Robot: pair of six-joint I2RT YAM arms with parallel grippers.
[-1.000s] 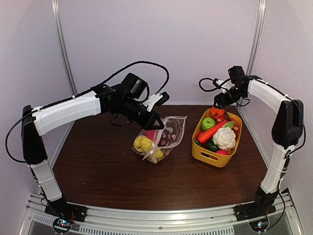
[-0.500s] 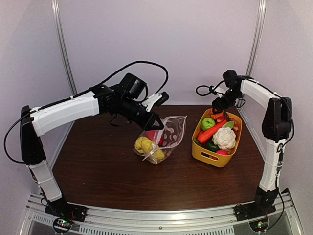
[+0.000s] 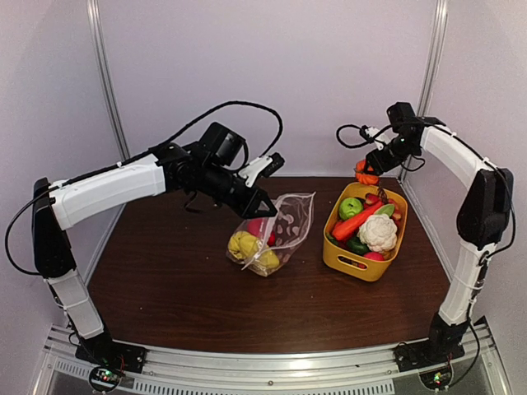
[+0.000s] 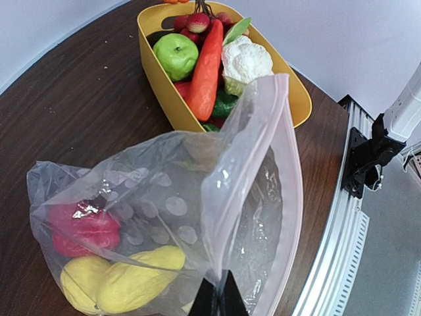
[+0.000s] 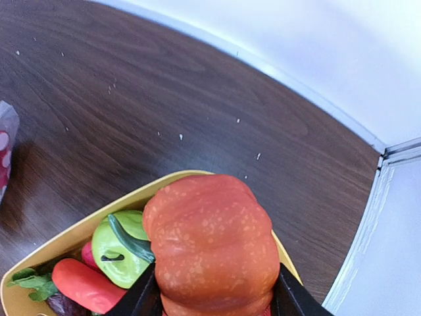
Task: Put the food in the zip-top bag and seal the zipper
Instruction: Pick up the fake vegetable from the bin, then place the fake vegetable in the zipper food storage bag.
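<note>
1. Nearest: pressed together at the tips of the left gripper [image 4: 214,299], one lip of the zip-top bag [image 4: 164,210], which hangs below the pinch with a yellow piece [image 4: 125,286] and a red piece [image 4: 82,227] inside. Risk of thin film slipping from so small a bite.
2. Just beyond the bag: yellow basket [image 4: 158,72], holding the remaining food.
3. Farthest: clamped between the fingers of the right gripper [image 5: 214,297], a round orange toy [image 5: 210,250], above the basket's far end and well apart from the bag. Risk of snagging or dropping at a mouth held by one lip only.
</note>
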